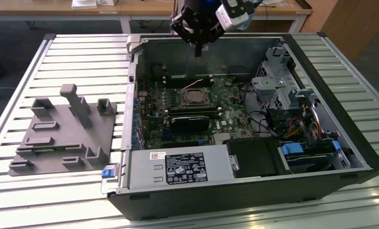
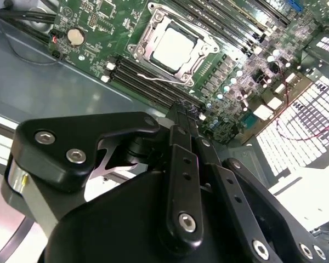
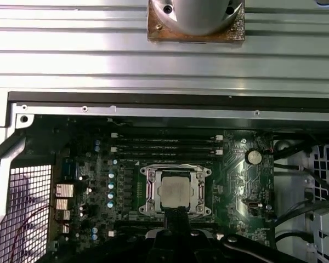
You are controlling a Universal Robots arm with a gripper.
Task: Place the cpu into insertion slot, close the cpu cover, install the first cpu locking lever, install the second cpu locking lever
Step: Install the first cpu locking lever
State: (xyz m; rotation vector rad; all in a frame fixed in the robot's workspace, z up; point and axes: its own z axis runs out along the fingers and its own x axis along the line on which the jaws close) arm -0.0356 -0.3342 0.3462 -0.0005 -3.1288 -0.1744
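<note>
Slatted tabletop (image 1: 81,52) is occupied by an open computer case (image 1: 240,200). Cpu (image 1: 194,98) is seated in the insertion slot (image 1: 183,98), exterior view centre; gripper (image 1: 199,50), closed and empty, is held clear above, upper centre.

A worktable (image 1: 68,52) of pale metal slats running crosswise fills the foreground, and its ribbed top shows again in the first wrist view (image 3: 98,55). Bright light glares off the slats at the near edge (image 1: 43,200). Beyond the table stands 1 wooden desk (image 1: 145,8) on white legs (image 1: 124,24), with white papers (image 1: 84,4) on it. The floor (image 1: 5,33) beneath is dark. A wooden panel (image 1: 354,19) rises at the exterior view's right.
</note>
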